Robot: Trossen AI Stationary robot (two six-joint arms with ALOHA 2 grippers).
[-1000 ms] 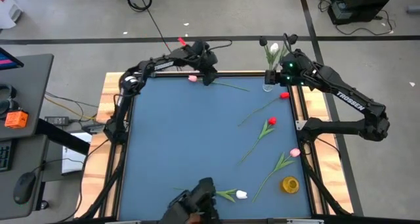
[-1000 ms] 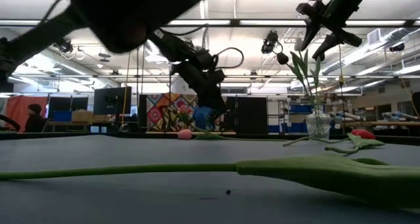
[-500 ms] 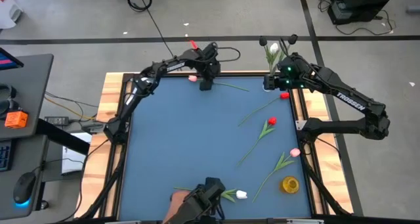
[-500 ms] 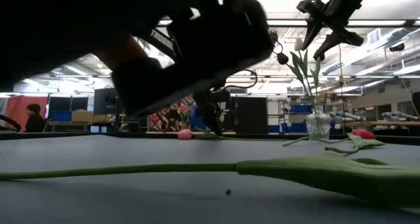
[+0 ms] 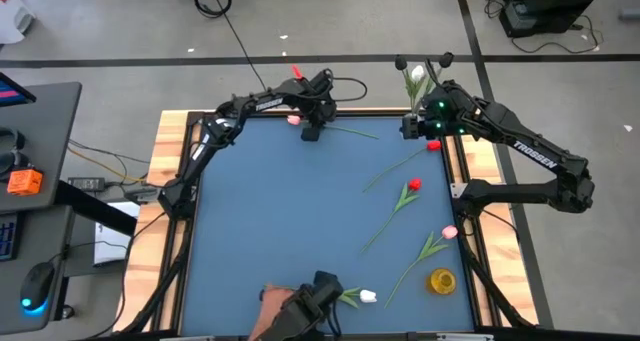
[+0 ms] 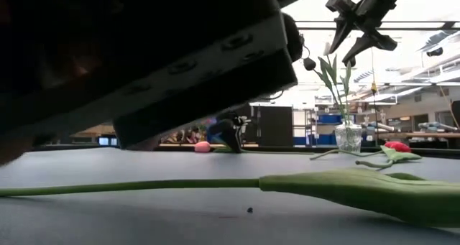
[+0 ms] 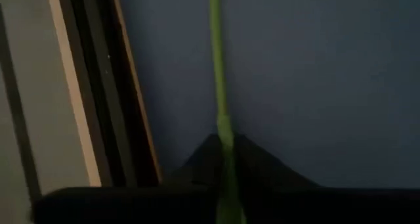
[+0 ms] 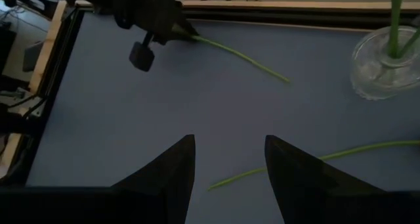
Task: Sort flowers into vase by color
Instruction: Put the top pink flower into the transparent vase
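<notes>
My left gripper (image 5: 312,132) is down at the table's far edge, shut on a pink tulip (image 5: 293,119) whose green stem (image 5: 355,132) lies on the blue mat. It also shows in the low view (image 6: 230,136). My right gripper (image 8: 226,159) is open and empty, held high beside a glass vase (image 5: 408,132) that holds a white tulip (image 5: 417,74) and two black tulips (image 5: 401,62). Two red tulips (image 5: 433,145) (image 5: 413,185), another pink tulip (image 5: 449,233) and a white tulip (image 5: 368,296) lie on the mat. My left gripper pinches the pink tulip's stem (image 7: 223,122) between its two fingers, close behind the head. The fingers come from above, slanting down, and lie along the stem. The stem's free length (image 8: 243,56) rests flat on the mat.
A yellow vase (image 5: 441,280) stands at the near right. A dark object with a hand (image 5: 300,309) sits at the near edge and blocks much of the low view (image 6: 144,51). Most of the mat's left half (image 5: 250,211) holds no flowers.
My left gripper has come down from above the far edge onto the pink tulip's stem, shifting slightly toward the near edge. The dark object at the near edge has moved in front of the low camera. My right gripper has kept still.
</notes>
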